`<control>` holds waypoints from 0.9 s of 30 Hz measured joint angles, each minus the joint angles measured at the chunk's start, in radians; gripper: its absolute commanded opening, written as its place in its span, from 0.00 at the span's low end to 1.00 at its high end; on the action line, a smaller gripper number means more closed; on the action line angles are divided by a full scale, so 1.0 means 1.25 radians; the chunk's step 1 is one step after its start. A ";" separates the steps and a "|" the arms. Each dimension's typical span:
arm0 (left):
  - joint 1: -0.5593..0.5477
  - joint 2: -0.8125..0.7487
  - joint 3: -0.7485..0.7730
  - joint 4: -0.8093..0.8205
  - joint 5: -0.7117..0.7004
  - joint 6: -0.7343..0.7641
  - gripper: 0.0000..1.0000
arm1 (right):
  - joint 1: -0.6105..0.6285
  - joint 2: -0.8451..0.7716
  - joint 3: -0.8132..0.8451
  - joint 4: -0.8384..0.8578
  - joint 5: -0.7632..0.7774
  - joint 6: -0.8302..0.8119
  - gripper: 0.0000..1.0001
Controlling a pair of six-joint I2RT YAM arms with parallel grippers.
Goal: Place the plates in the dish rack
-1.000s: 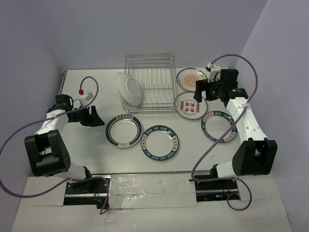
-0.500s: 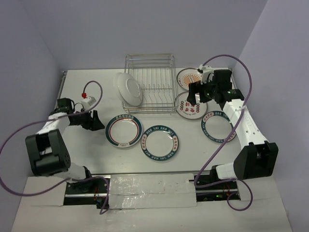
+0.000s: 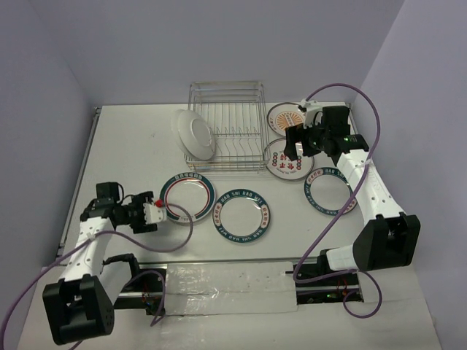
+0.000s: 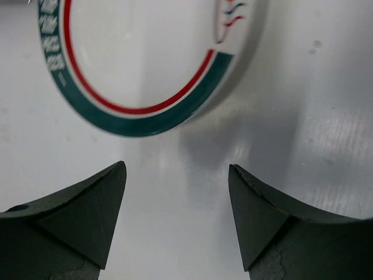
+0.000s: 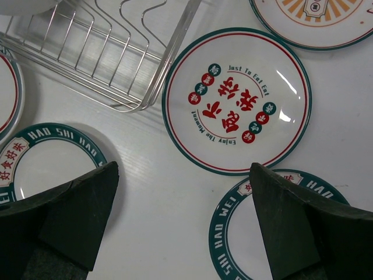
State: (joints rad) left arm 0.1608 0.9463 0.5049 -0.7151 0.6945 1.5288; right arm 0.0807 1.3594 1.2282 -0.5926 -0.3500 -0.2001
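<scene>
- The left gripper [image 4: 176,170] sat low over the surface [image 4: 303,116], jaws apart and empty, just short of a red-ringed plate [image 4: 145,119].
- The right gripper [image 5: 183,169] hung spread wide above a red-lettered plate [image 5: 236,100] beside the dish rack [image 5: 116,52].
- Two white plates [image 3: 194,133] leaned in the rack's left end.

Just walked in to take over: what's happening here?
Two robot arms are filling the dish rack. Two plates stand in it; five more lie flat on the table. The left tool, open and empty, sits low beside the red-ringed plate. The right tool, also open, hovers over the red-lettered plate.
</scene>
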 measured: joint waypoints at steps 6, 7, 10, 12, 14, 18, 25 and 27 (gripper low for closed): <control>-0.105 -0.115 -0.109 0.029 0.003 0.139 0.79 | 0.000 0.005 0.002 -0.005 0.013 0.000 1.00; -0.115 -0.129 -0.125 0.045 0.005 0.151 0.78 | 0.000 0.008 0.002 -0.006 0.014 0.000 1.00; -0.161 -0.163 -0.175 0.108 0.005 0.182 0.76 | 0.000 0.016 0.004 -0.006 0.017 0.000 1.00; -0.188 -0.178 -0.210 0.161 0.005 0.197 0.75 | 0.000 0.020 0.004 -0.008 0.020 0.000 1.00; -0.214 -0.187 -0.247 0.218 -0.002 0.206 0.74 | 0.000 0.021 0.004 -0.011 0.023 0.000 1.00; -0.287 -0.175 -0.294 0.369 -0.027 0.207 0.72 | 0.000 0.026 0.012 -0.015 0.030 0.000 1.00; -0.360 -0.100 -0.332 0.553 -0.080 0.196 0.57 | 0.000 0.028 0.014 -0.019 0.042 -0.001 1.00; -0.364 -0.090 -0.337 0.569 -0.089 0.196 0.48 | 0.000 0.028 0.014 -0.019 0.044 -0.003 1.00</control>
State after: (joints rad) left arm -0.2943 0.8333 0.0837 -0.0032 0.5838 1.7737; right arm 0.0811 1.3941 1.2457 -0.6167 -0.2951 -0.2039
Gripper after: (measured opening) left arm 0.533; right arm 0.999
